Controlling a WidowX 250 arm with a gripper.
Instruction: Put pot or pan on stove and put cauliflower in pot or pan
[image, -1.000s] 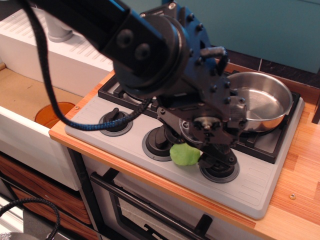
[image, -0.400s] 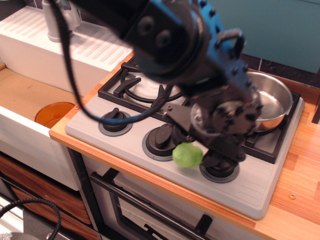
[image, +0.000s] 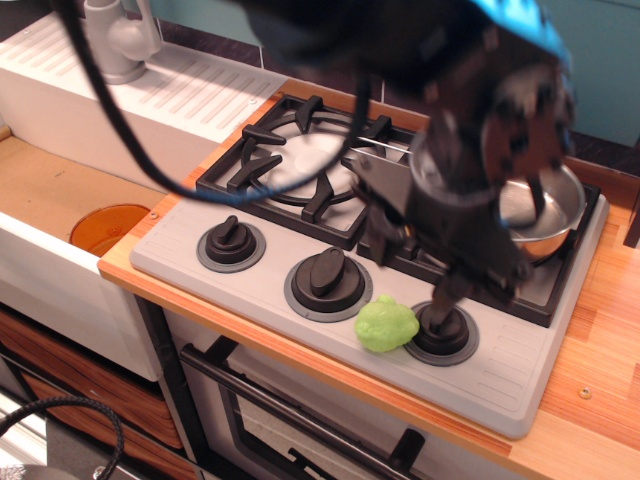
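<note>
The light-green lumpy cauliflower (image: 387, 323) lies free on the grey front panel of the stove (image: 175, 255), between the middle knob (image: 326, 277) and the right knob (image: 441, 328). The shiny steel pot (image: 548, 205) sits on the right burner, partly hidden by my arm. My gripper (image: 475, 285) hangs blurred above the right knob, just right of and above the cauliflower, and does not hold it. The blur hides how its jaws stand.
The left burner grate (image: 300, 170) is bare. A white ribbed sink drainer (image: 160, 100) with a grey faucet (image: 115, 40) stands at the back left. An orange disc (image: 108, 228) lies in the sink at left. Wooden counter (image: 600, 380) runs along the right.
My arm has risen almost straight up. The cauliflower, earlier at the gripper's tips, now lies by itself, slightly lower and to the right.
</note>
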